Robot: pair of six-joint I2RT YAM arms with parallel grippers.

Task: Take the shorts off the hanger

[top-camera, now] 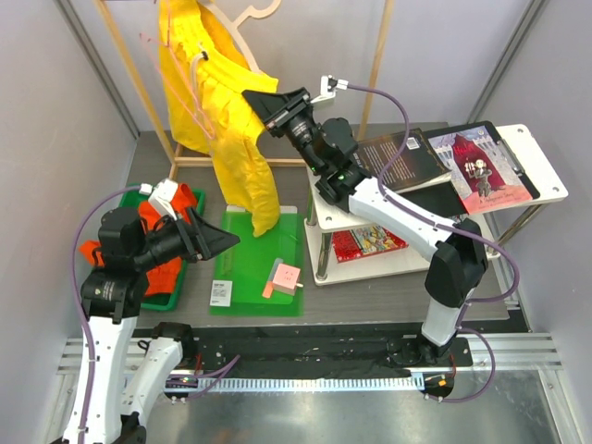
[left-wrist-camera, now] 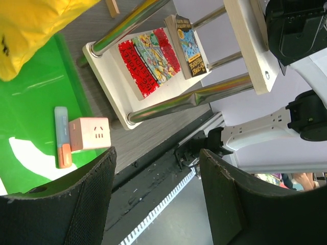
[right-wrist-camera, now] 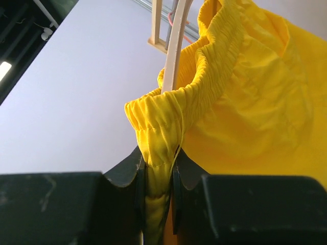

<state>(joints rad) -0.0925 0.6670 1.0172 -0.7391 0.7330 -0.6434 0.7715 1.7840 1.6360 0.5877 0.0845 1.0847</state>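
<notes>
The bright yellow shorts (top-camera: 222,120) hang from a wooden hanger (top-camera: 252,13) at the back. My right gripper (top-camera: 256,98) is shut on a bunched fold of their elastic waistband (right-wrist-camera: 158,127), right beside the hanger's arm (right-wrist-camera: 173,56). The orange-red shorts (top-camera: 188,200) lie in a green bin at the left, partly hidden under my left arm. My left gripper (top-camera: 228,240) stands open with nothing between its fingers (left-wrist-camera: 97,184), high over the green mat. The yellow shorts' lower end (left-wrist-camera: 30,30) shows at the top left of the left wrist view.
A green mat (top-camera: 250,277) holds a small pink-and-white cube (top-camera: 288,276) and a marker (left-wrist-camera: 62,138). A white two-tier shelf (top-camera: 324,236) with books (top-camera: 481,166) stands at the right. A wooden rack frame (top-camera: 377,65) rises behind. The green bin (top-camera: 165,298) is at the left.
</notes>
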